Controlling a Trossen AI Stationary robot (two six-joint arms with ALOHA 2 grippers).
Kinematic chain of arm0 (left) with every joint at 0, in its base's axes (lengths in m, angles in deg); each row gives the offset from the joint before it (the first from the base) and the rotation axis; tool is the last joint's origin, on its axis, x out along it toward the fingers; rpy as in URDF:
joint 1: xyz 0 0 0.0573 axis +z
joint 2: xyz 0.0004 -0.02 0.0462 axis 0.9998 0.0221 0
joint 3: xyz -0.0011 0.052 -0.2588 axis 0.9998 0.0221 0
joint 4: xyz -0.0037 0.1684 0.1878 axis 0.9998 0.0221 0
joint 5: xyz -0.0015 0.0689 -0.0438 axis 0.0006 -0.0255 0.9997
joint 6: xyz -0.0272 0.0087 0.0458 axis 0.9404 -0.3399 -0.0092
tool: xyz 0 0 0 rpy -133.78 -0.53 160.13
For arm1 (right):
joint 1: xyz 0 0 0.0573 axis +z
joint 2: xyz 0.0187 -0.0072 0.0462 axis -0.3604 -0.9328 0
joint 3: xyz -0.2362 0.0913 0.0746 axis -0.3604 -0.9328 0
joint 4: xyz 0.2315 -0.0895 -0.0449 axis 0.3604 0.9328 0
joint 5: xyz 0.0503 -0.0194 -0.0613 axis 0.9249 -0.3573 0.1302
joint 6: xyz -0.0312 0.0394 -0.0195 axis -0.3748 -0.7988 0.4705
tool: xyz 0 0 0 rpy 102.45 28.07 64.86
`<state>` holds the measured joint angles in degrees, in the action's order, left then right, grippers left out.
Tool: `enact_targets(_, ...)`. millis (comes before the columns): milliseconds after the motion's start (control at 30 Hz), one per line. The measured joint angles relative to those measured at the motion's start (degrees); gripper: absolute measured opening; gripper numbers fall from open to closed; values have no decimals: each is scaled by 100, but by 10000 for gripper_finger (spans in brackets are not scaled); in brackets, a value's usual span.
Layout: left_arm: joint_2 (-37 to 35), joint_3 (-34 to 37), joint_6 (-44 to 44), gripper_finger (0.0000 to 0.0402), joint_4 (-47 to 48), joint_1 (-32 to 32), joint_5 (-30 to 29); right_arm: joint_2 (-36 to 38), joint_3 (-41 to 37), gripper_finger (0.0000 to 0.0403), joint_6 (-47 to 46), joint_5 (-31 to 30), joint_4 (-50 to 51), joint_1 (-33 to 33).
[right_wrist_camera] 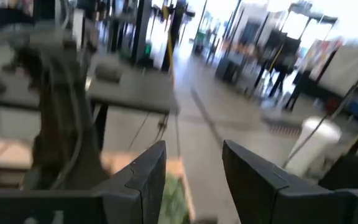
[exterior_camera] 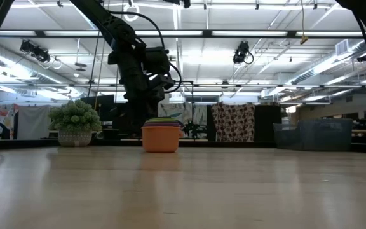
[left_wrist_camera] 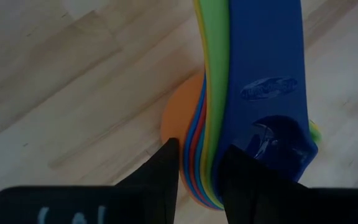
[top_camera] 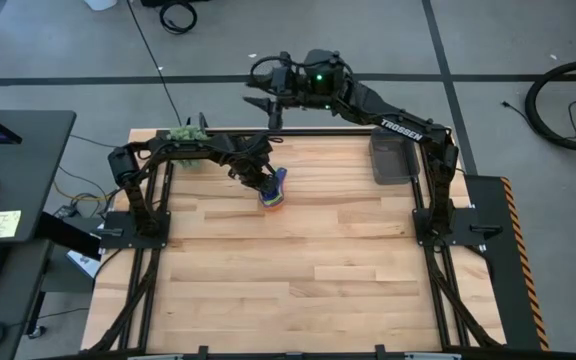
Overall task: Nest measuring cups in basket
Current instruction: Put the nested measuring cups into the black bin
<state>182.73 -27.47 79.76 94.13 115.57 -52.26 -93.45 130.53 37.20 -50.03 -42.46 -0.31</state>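
Observation:
The measuring cups [top_camera: 274, 192] stand nested in one stack on the far middle of the table, with the orange cup at the bottom [exterior_camera: 161, 140] resting on the wood. The dark blue handle [left_wrist_camera: 266, 74] lies on top of the stacked handles. My left gripper [top_camera: 263, 180] reaches in from the left and is shut on that stack. My right gripper [top_camera: 268, 105] hangs open in the air beyond the table's far edge, touching nothing. The dark grey basket [top_camera: 393, 160] sits at the far right of the table, with no cup showing in it. My left gripper [left_wrist_camera: 201, 155] pinches the side walls of the nested cups between its two fingers. One finger [left_wrist_camera: 166, 168] lies against the orange side, the other [left_wrist_camera: 247, 180] against the inside of the dark blue cup. The fingers come slanting down from the table's left. The stack stands upright on the table.
A fuzzy green plant ball in a pot [top_camera: 186, 133] stands at the far left edge, close to my left arm. The basket [exterior_camera: 313, 135] shows low at the right. The near half of the table [top_camera: 298, 290] is bare wood.

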Motion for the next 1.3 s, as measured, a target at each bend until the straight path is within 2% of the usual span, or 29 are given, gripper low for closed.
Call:
enact_targets(633,0,-2,-33,96,4,0,7,-7,-2,165,127,0,3732,-61)
enact_targets(1300,0,-7,-48,96,9,0,4,-9,-2,165,-7,2,3919,1)
